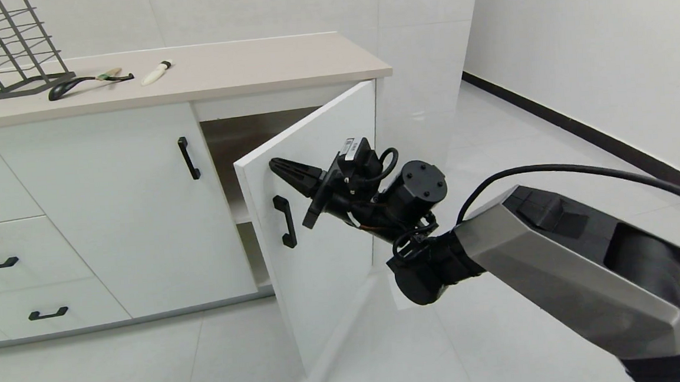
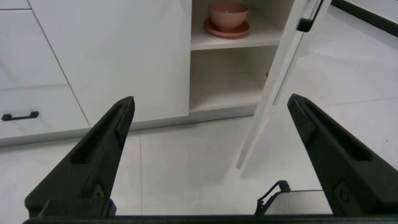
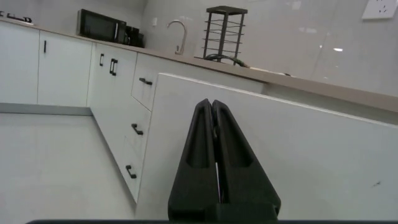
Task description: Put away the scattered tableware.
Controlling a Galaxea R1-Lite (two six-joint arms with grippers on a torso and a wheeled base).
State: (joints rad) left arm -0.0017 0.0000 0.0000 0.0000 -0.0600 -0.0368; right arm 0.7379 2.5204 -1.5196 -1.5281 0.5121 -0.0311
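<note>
On the countertop (image 1: pixel 261 60), farthest left, stands a black wire rack (image 1: pixel 12 45). Just beside its base lies a black ladle (image 1: pixel 67 87), and a tan-handled utensil (image 1: pixel 113 72) lies at the end of the ladle's handle. A cream-handled utensil (image 1: pixel 157 72) lies a little further right, apart from both.

Below the counter are 3 drawer fronts (image 1: pixel 2 265) with black pulls, then a closed cabinet door (image 1: pixel 111 217) with an upright black handle. Right of it the cabinet stands open. Inside, on the upper shelf (image 2: pixel 249 42), a pink bowl (image 2: pixel 228 12) sits on a pink plate (image 2: pixel 227 30).

The left gripper (image 2: pixel 211 101) has its 2 fingers spread wide with nothing between them, and it faces the open cabinet from low over the floor.

The open door (image 1: pixel 325 239) swings out toward the robot, with a black door handle (image 1: pixel 284 221) near its free edge. The right gripper (image 1: pixel 276 166) has its fingers pressed together, holding nothing. Its tip is at the door's outer face, above the door handle. Whether it touches the panel cannot be told.
</note>
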